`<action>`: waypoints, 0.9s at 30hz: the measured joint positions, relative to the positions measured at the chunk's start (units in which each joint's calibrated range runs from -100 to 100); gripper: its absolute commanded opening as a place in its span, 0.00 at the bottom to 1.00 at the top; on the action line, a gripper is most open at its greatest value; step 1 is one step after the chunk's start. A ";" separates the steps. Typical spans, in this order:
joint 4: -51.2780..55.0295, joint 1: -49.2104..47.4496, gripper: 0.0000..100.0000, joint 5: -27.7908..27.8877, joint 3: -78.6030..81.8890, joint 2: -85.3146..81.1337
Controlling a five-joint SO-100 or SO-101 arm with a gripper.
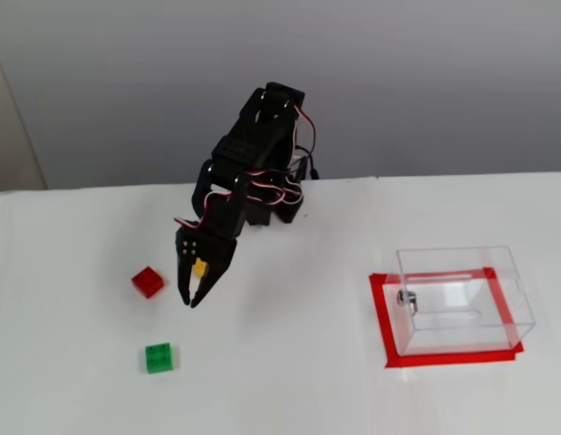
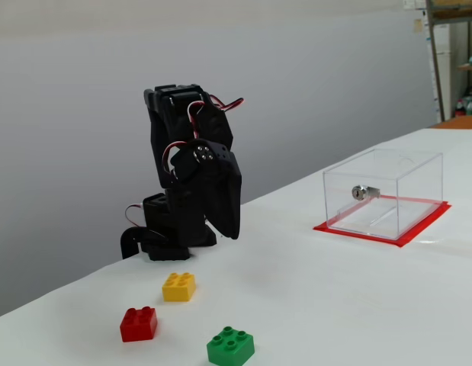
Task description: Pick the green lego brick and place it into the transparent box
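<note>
The green lego brick (image 1: 158, 357) lies alone on the white table at the front left; it also shows in the other fixed view (image 2: 230, 347). The transparent box (image 1: 461, 299) stands at the right on a red tape frame, with a small metal fitting on its left wall, and shows empty in both fixed views (image 2: 384, 194). My black gripper (image 1: 190, 301) points down, above the table and behind the green brick, to the right of the red brick. Its fingertips are together and hold nothing. From the side it hangs clear of the table (image 2: 229, 232).
A red brick (image 1: 148, 282) lies left of the gripper and a yellow brick (image 1: 200, 267) shows just behind its fingers; both also appear in the other fixed view, red (image 2: 139, 324) and yellow (image 2: 179, 287). The arm's base (image 2: 163, 236) stands at the table's back edge.
</note>
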 measured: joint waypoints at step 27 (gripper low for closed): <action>-8.05 0.32 0.48 0.00 -1.94 17.34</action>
